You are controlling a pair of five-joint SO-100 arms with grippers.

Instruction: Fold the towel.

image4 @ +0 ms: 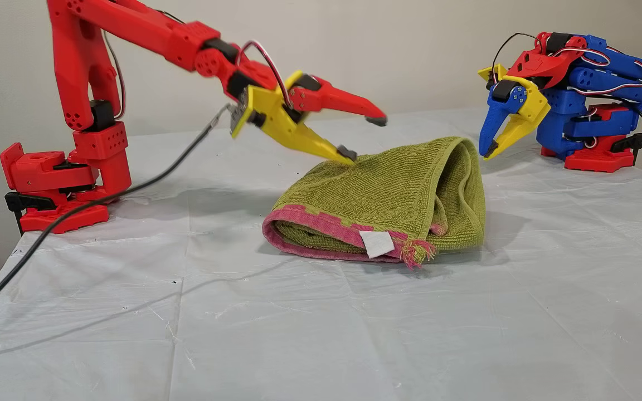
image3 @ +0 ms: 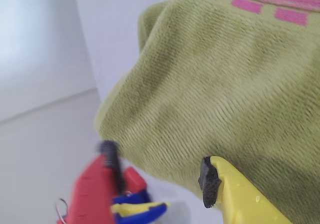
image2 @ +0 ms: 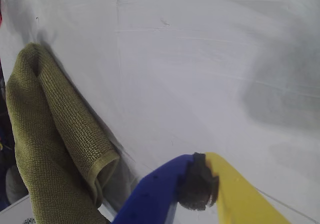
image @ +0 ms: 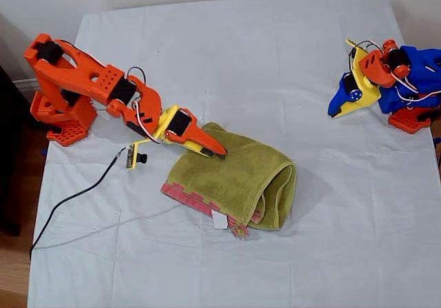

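Note:
The olive-green towel (image: pixel 234 180) (image4: pixel 393 184) lies folded in a thick bundle in the middle of the table. Its pink-red border and a white label face the front edge in the exterior view. My second gripper (image: pixel 215 152) (image4: pixel 361 136) (image3: pixel 157 166), red and yellow, is open over the towel's far edge; its yellow finger rests on the cloth and nothing is held. My first gripper (image: pixel 337 111) (image4: pixel 488 153) (image2: pixel 197 184), blue and yellow, is shut and empty. It hangs tucked back by its base at the exterior view's right, apart from the towel (image2: pixel 50 134) (image3: pixel 210 93).
A creased white-pale blue sheet (image: pixel 275 67) covers the table. A black cable (image: pixel 76 194) trails from the second arm toward the exterior view's lower left corner. The arm bases (image: pixel 62 118) (image: pixel 413 115) stand at the exterior view's left and right edges.

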